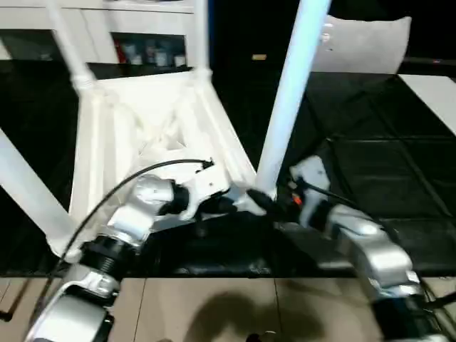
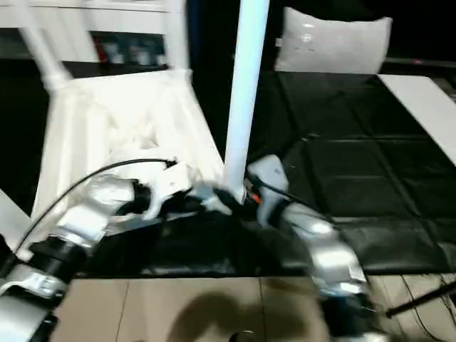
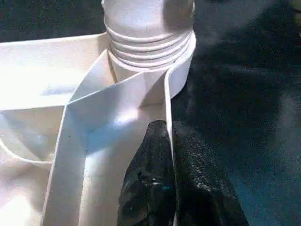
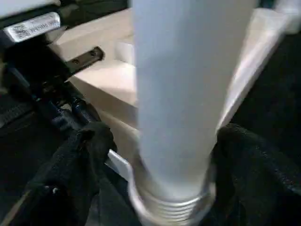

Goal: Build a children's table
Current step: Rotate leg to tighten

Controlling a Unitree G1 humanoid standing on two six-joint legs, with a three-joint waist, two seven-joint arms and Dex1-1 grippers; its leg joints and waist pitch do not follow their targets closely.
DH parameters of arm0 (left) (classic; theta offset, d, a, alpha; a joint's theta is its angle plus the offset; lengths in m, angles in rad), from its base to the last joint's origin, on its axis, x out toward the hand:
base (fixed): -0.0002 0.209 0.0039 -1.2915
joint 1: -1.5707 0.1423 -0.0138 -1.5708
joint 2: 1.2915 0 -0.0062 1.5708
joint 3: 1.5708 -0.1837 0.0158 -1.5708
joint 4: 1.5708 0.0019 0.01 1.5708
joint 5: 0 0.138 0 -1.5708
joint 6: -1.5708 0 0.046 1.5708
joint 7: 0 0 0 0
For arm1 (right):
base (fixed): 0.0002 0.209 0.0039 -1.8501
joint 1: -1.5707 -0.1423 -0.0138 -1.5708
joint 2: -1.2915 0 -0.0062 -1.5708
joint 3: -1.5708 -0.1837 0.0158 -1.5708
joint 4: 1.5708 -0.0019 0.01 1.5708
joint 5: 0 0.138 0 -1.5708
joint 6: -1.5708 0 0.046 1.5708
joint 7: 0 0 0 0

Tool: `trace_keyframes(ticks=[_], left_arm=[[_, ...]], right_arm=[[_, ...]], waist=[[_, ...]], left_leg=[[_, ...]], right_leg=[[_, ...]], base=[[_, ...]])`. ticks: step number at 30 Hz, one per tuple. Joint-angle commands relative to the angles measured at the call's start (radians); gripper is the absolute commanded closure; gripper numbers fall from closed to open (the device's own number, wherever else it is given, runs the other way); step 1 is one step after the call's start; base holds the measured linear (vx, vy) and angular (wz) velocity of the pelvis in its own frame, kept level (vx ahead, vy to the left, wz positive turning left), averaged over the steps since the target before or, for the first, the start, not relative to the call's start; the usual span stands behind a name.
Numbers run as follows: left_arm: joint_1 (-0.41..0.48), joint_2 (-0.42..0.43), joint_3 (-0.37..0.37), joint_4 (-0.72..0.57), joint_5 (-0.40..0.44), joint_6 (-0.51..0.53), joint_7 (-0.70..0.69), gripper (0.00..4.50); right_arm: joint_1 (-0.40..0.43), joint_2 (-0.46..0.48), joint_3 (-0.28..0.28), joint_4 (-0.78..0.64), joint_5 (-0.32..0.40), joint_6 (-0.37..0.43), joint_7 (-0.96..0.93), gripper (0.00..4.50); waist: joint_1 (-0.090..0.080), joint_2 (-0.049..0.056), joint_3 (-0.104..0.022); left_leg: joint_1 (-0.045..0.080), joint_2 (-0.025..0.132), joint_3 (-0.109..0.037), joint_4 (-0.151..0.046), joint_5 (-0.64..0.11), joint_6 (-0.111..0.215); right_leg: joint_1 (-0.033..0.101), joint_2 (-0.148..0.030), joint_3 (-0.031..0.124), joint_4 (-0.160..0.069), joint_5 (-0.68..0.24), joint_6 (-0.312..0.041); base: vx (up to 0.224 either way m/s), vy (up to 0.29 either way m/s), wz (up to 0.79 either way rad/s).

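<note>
A: Starting on the left, what do you see?

B: The children's table (image 1: pixel 149 135) lies upside down on the black mat (image 1: pixel 370 178), ribbed underside up, with legs rising from its corners. The left gripper (image 3: pixel 171 155) has its two black fingers pressed together on the thin rim wall of the tabletop, right beside a corner socket.

A: And that socket?

B: A leg (image 1: pixel 292 92) stands in it, its threaded base showing above the collar in the left wrist view.

A: Further right?

B: The right gripper (image 4: pixel 160 155) sits at the foot of that same leg, its fingers (image 4: pixel 89 150) spread wide, one on each side of the shaft, apart from it.
</note>
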Motion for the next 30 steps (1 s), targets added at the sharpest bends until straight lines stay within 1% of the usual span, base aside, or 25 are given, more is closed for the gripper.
trace_keyframes(ticks=[1, 2, 4, 6, 7, 8, 9, 11, 12, 13, 14, 16, 17, 18, 19, 20, 21, 22, 23, 24, 26, 27, 28, 30], left_arm=[[-0.001, 0.010, -0.057, 0.006, -0.006, -0.034, -0.094, 4.50], [-0.005, 0.020, -0.066, 0.019, -0.009, -0.051, -0.124, 4.50], [-0.015, 0.035, -0.083, 0.045, -0.006, -0.092, -0.171, 4.50], [-0.024, 0.046, -0.096, 0.064, 0.000, -0.132, -0.211, 4.50], [-0.030, 0.052, -0.104, 0.072, 0.002, -0.152, -0.235, 4.50], [-0.033, 0.055, -0.109, 0.076, 0.003, -0.161, -0.247, 4.50], [-0.037, 0.058, -0.117, 0.077, 0.003, -0.178, -0.266, 4.50], [-0.041, 0.063, -0.128, 0.075, 0.002, -0.196, -0.292, 4.50], [-0.041, 0.063, -0.128, 0.075, 0.002, -0.196, -0.292, 4.50], [-0.043, 0.064, -0.133, 0.077, 0.000, -0.206, -0.302, 4.50], [-0.047, 0.064, -0.136, 0.080, -0.001, -0.217, -0.314, 4.50], [-0.053, 0.065, -0.146, 0.079, 0.002, -0.234, -0.331, 4.50], [-0.053, 0.065, -0.146, 0.079, 0.002, -0.234, -0.331, 4.50], [-0.056, 0.064, -0.148, 0.082, 0.004, -0.243, -0.337, 4.50], [-0.058, 0.064, -0.149, 0.085, 0.005, -0.248, -0.340, 4.50], [-0.061, 0.063, -0.150, 0.089, 0.006, -0.255, -0.343, 4.50], [-0.063, 0.061, -0.151, 0.093, 0.007, -0.260, -0.346, 4.50], [-0.066, 0.060, -0.154, 0.098, 0.008, -0.267, -0.349, 4.50], [-0.067, 0.059, -0.154, 0.101, 0.009, -0.270, -0.351, 4.50], [-0.068, 0.059, -0.155, 0.104, 0.011, -0.274, -0.350, 4.50], [-0.068, 0.058, -0.154, 0.108, 0.012, -0.279, -0.347, 4.50], [-0.069, 0.058, -0.154, 0.110, 0.012, -0.280, -0.345, 4.50], [-0.069, 0.058, -0.154, 0.110, 0.012, -0.281, -0.345, 4.50], [-0.069, 0.058, -0.154, 0.114, 0.012, -0.284, -0.343, 4.50]], right_arm=[[-0.002, -0.026, -0.001, -0.016, 0.010, -0.034, 0.054, 0.11], [-0.004, -0.048, 0.005, -0.013, 0.020, -0.042, 0.091, 0.11], [-0.007, -0.096, 0.027, -0.017, 0.039, -0.059, 0.185, 0.11], [-0.015, -0.162, 0.075, -0.013, 0.037, -0.076, 0.305, 0.11], [-0.023, -0.180, 0.088, -0.005, 0.040, -0.076, 0.346, 0.11], [-0.028, -0.187, 0.094, 0.001, 0.042, -0.075, 0.365, 0.27], [-0.042, -0.192, 0.097, 0.013, 0.053, -0.061, 0.392, 0.27], [-0.064, -0.195, 0.098, 0.034, 0.073, -0.036, 0.434, 0.48], [-0.064, -0.195, 0.098, 0.034, 0.073, -0.036, 0.434, 0.55], [-0.073, -0.199, 0.100, 0.044, 0.084, -0.023, 0.455, 0.55], [-0.082, -0.206, 0.107, 0.054, 0.091, -0.015, 0.478, 0.67], [-0.104, -0.217, 0.125, 0.083, 0.092, -0.006, 0.512, 0.82], [-0.104, -0.217, 0.125, 0.083, 0.092, -0.006, 0.512, 0.99], [-0.114, -0.219, 0.133, 0.098, 0.092, -0.007, 0.525, 0.99], [-0.118, -0.219, 0.134, 0.104, 0.091, -0.008, 0.530, 1.07], [-0.125, -0.217, 0.137, 0.116, 0.089, -0.009, 0.538, 1.07], [-0.132, -0.214, 0.140, 0.126, 0.087, -0.009, 0.546, 1.21], [-0.141, -0.209, 0.145, 0.138, 0.082, -0.009, 0.556, 1.21], [-0.145, -0.207, 0.148, 0.144, 0.083, -0.009, 0.560, 1.42], [-0.149, -0.206, 0.150, 0.146, 0.085, -0.007, 0.563, 1.47], [-0.152, -0.206, 0.153, 0.148, 0.088, -0.004, 0.566, 1.51], [-0.153, -0.207, 0.155, 0.150, 0.088, -0.004, 0.571, 1.72], [-0.153, -0.207, 0.155, 0.150, 0.088, -0.005, 0.571, 1.72], [-0.154, -0.207, 0.158, 0.153, 0.086, -0.007, 0.576, 1.94]], waist=[[-0.003, -0.006, -0.056], [0.003, -0.002, -0.055], [0.006, -0.004, -0.054], [0.012, -0.004, -0.054], [0.012, -0.004, -0.054], [0.016, -0.005, -0.054], [0.018, -0.009, -0.053], [0.020, -0.009, -0.052], [0.025, -0.008, -0.053], [0.026, -0.009, -0.054], [0.028, -0.008, -0.055], [0.032, -0.010, -0.054], [0.034, -0.009, -0.055], [0.035, -0.011, -0.055], [0.037, -0.011, -0.055], [0.036, -0.018, -0.054], [0.038, -0.015, -0.053], [0.039, -0.013, -0.053], [0.039, -0.014, -0.052], [0.042, -0.015, -0.051], [0.044, -0.017, -0.052], [0.043, -0.018, -0.051], [0.044, -0.018, -0.051], [0.045, -0.018, -0.049]], left_leg=[[0.000, 0.060, -0.014, -0.070, -0.052, 0.114], [0.001, 0.060, -0.014, -0.070, -0.045, 0.118], [0.002, 0.061, -0.013, -0.070, -0.042, 0.122], [0.003, 0.061, -0.014, -0.068, -0.050, 0.133], [0.003, 0.061, -0.014, -0.068, -0.050, 0.133], [0.003, 0.063, -0.014, -0.069, -0.046, 0.138], [0.002, 0.062, -0.014, -0.069, -0.051, 0.137], [0.003, 0.063, -0.014, -0.069, -0.051, 0.132], [0.005, 0.066, -0.013, -0.069, -0.036, 0.130], [0.005, 0.066, -0.013, -0.068, -0.030, 0.131], [0.006, 0.066, -0.013, -0.068, -0.018, 0.136], [0.004, 0.067, -0.011, -0.067, -0.008, 0.140], [0.005, 0.067, -0.011, -0.067, -0.006, 0.141], [0.002, 0.066, -0.011, -0.066, -0.001, 0.140], [0.003, 0.067, -0.011, -0.066, -0.002, 0.139], [0.002, 0.066, -0.010, -0.066, -0.004, 0.137], [0.002, 0.065, -0.011, -0.066, -0.008, 0.137], [0.004, 0.067, -0.010, -0.067, -0.014, 0.131], [0.004, 0.067, -0.010, -0.067, -0.017, 0.127], [0.005, 0.069, -0.010, -0.068, -0.022, 0.119], [0.005, 0.068, -0.010, -0.067, -0.008, 0.120], [0.004, 0.068, -0.010, -0.068, -0.004, 0.123], [0.005, 0.067, -0.010, -0.067, -0.004, 0.124], [0.005, 0.068, -0.010, -0.068, -0.011, 0.122]], right_leg=[[0.061, -0.088, 0.059, -0.061, -0.051, -0.271], [0.060, -0.088, 0.059, -0.059, -0.053, -0.272], [0.059, -0.088, 0.059, -0.059, -0.053, -0.269], [0.060, -0.088, 0.057, -0.061, -0.064, -0.268], [0.060, -0.088, 0.057, -0.061, -0.064, -0.268], [0.059, -0.091, 0.058, -0.060, -0.067, -0.266], [0.058, -0.091, 0.057, -0.061, -0.082, -0.266], [0.058, -0.092, 0.057, -0.061, -0.097, -0.266], [0.056, -0.092, 0.057, -0.058, -0.084, -0.269], [0.056, -0.090, 0.057, -0.056, -0.073, -0.272], [0.057, -0.090, 0.055, -0.053, -0.053, -0.279], [0.057, -0.090, 0.055, -0.051, -0.037, -0.282], [0.056, -0.090, 0.054, -0.050, -0.033, -0.285], [0.058, -0.091, 0.054, -0.048, -0.027, -0.288], [0.057, -0.092, 0.054, -0.049, -0.027, -0.288], [0.058, -0.091, 0.053, -0.050, -0.034, -0.285], [0.057, -0.091, 0.053, -0.051, -0.044, -0.284], [0.056, -0.093, 0.053, -0.053, -0.060, -0.282], [0.055, -0.092, 0.053, -0.053, -0.065, -0.281], [0.055, -0.092, 0.053, -0.053, -0.068, -0.281], [0.057, -0.092, 0.054, -0.049, -0.044, -0.283], [0.056, -0.092, 0.053, -0.049, -0.036, -0.284], [0.056, -0.092, 0.053, -0.049, -0.037, -0.283], [0.055, -0.092, 0.054, -0.051, -0.051, -0.282]], base=[[0.000, 0.000, 0.00], [0.000, 0.000, 0.00], [0.000, 0.000, 0.00], [0.000, 0.000, 0.00], [0.000, 0.000, 0.00], [0.000, 0.000, 0.00], [0.000, 0.000, 0.00], [0.000, 0.000, 0.00], [0.000, 0.000, 0.00], [0.000, 0.000, 0.00], [0.000, 0.000, 0.00], [0.000, 0.000, 0.00], [0.000, 0.000, 0.00], [0.000, 0.000, 0.00], [0.000, 0.000, 0.00], [0.000, 0.000, 0.00], [0.000, 0.000, 0.00], [0.000, 0.000, 0.00], [0.000, 0.000, 0.00], [0.000, 0.000, 0.00], [0.000, 0.000, 0.00], [0.000, 0.000, 0.00], [0.000, 0.000, 0.00], [0.000, 0.000, 0.00]])
